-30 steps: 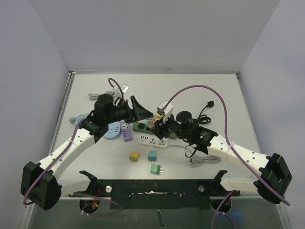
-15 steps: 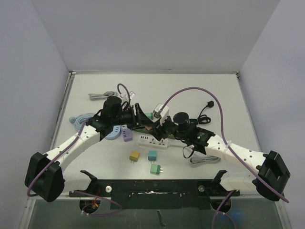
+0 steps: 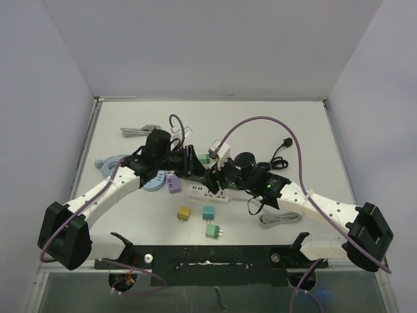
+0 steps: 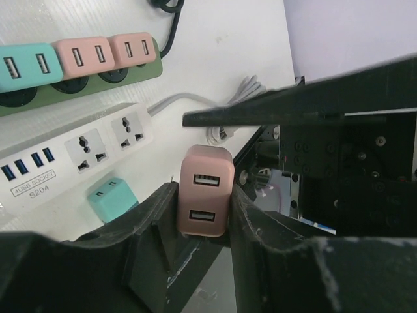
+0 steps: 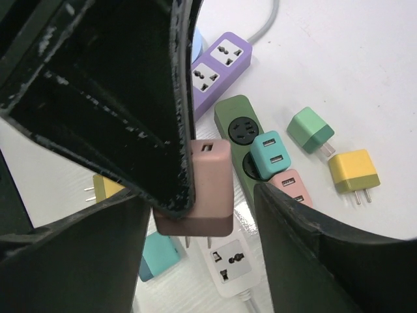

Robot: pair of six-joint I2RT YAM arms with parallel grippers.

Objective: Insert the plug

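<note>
Above the desk [image 4: 215, 65], my left claw [image 4: 203, 197] clenches the pink plug [image 4: 206, 176]. My right claw [image 5: 201, 197] stands released around it. The plug has not yet reached the white strip [image 4: 78, 147], so insertion remains.

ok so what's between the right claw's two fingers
The pink charger, gripped by the left claw, one of whose fingers also sits in that gap; the right wrist view shows it.

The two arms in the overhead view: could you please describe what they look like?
The left arm and right arm have white links, black joints and bulky black bases. A purple cable loops along each. The left hand and right hand are black, two-fingered.
</note>
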